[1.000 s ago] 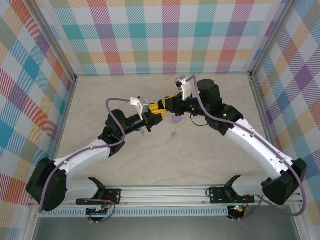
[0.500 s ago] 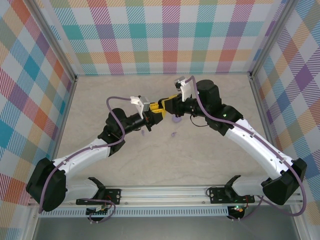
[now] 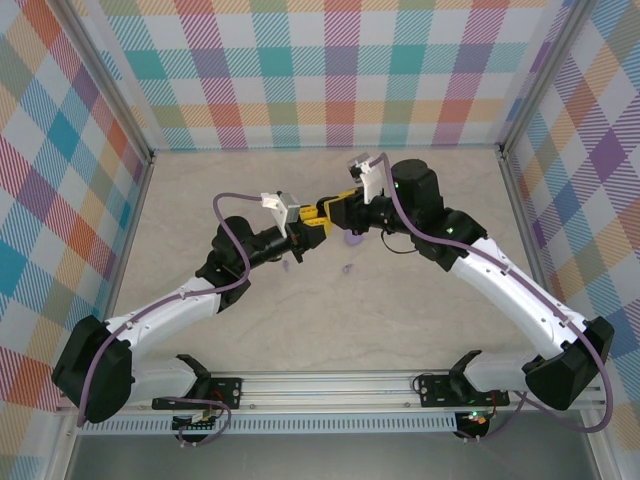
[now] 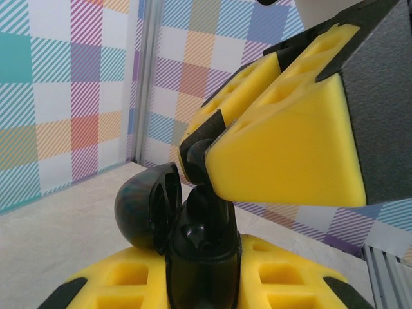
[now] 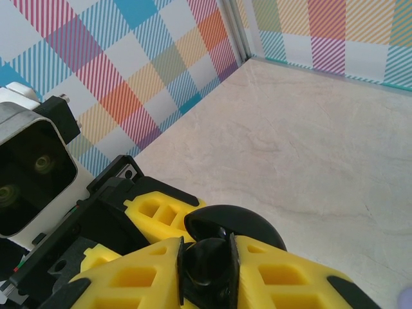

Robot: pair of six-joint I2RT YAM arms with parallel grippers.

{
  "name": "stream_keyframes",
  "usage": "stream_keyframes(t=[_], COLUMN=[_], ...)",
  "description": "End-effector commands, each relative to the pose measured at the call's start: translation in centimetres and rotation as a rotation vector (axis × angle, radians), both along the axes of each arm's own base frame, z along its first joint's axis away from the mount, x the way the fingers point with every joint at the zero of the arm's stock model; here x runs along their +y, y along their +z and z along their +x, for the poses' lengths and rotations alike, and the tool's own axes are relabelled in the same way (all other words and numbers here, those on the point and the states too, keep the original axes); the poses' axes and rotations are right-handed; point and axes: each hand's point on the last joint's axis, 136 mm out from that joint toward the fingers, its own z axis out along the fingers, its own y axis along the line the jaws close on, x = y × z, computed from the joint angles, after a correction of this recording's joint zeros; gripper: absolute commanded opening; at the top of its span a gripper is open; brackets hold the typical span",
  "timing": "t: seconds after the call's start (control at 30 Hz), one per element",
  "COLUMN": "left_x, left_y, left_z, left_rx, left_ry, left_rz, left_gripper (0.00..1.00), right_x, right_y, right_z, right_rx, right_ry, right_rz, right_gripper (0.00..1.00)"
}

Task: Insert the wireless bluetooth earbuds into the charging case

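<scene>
Above the worktop (image 3: 420, 310), left pincer (image 4: 203, 261) clamps a glossy round black charging case (image 4: 149, 205); right pincer (image 5: 207, 250) pinches a black earbud (image 5: 207, 267).

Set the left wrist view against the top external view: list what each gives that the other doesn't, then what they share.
Left wrist: the black charging case with its lid open, and a black earbud pinched by the right gripper just above it.
Top external: the left arm and right arm from base to wrist, plus a lilac disc and a tiny lilac earbud on the table.
Both: the left gripper and right gripper meeting tip to tip.
</scene>
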Motion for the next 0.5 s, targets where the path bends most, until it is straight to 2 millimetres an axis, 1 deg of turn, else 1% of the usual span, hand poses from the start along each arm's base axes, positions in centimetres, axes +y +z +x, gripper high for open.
stream_keyframes(t=[0.0, 0.17, 0.47], left_x=[0.16, 0.18, 0.44], left_y=[4.03, 4.09, 4.12], left_z=[-0.56, -0.61, -0.64], left_rx=[-0.07, -0.065, -0.069], left_ry=[-0.001, -0.001, 0.011], left_rz=[-0.076, -0.082, -0.082], left_gripper=[0.0, 0.0, 0.0], right_x=[-0.02, -0.09, -0.56], right_y=[-0.06, -0.17, -0.39], right_z=[-0.89, -1.12, -0.89], right_rx=[0.002, 0.005, 0.0], right_ry=[0.03, 0.038, 0.014], right_rz=[-0.032, -0.039, -0.066], right_gripper=[0.27, 0.27, 0.27])
